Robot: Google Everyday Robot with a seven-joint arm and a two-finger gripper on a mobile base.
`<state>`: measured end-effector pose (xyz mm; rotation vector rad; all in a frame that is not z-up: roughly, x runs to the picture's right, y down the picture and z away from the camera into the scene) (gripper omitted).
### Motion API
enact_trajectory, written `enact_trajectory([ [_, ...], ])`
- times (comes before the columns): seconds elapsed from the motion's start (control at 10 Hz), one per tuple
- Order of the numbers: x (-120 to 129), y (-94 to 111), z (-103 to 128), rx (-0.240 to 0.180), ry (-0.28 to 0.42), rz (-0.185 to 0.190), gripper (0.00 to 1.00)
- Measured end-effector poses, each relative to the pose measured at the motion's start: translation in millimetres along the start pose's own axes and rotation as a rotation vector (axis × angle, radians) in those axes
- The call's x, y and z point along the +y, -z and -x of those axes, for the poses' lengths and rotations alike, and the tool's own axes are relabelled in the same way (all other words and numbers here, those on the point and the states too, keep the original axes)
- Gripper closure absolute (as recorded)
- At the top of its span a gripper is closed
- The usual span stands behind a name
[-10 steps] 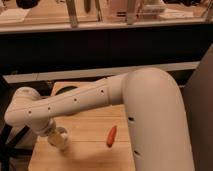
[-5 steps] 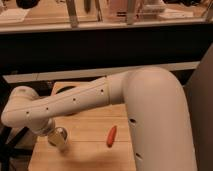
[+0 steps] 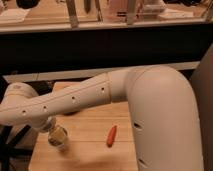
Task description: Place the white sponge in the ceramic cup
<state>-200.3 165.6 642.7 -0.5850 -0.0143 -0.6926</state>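
My gripper (image 3: 58,138) hangs from the end of the white arm (image 3: 75,102) over the left part of the wooden table (image 3: 90,150). It points down, close to the tabletop. Something pale sits at its tip, and I cannot tell whether that is the white sponge. A dark shape (image 3: 70,113) shows just under the forearm at the table's back; it may be the ceramic cup, but the arm mostly hides it.
A small red-orange elongated object (image 3: 111,135) lies on the table to the right of the gripper. The arm's large white shoulder (image 3: 165,120) fills the right side. A dark counter front (image 3: 100,50) runs behind the table.
The wrist and gripper have drifted slightly to the left. The upper arm and shoulder have shifted slightly to the right.
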Motion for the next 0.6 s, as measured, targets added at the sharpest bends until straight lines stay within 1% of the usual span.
enact_trajectory([
  [0.1, 2.0, 2.8, -7.2, 0.010, -0.012, -0.004, 0.20],
  [0.2, 5.6, 6.5, -19.6, 0.024, -0.031, -0.012, 0.20],
  [0.4, 11.8, 8.8, -37.9, 0.035, -0.063, -0.023, 0.20],
  [0.6, 19.3, 8.4, -58.2, 0.041, -0.116, -0.031, 0.22],
])
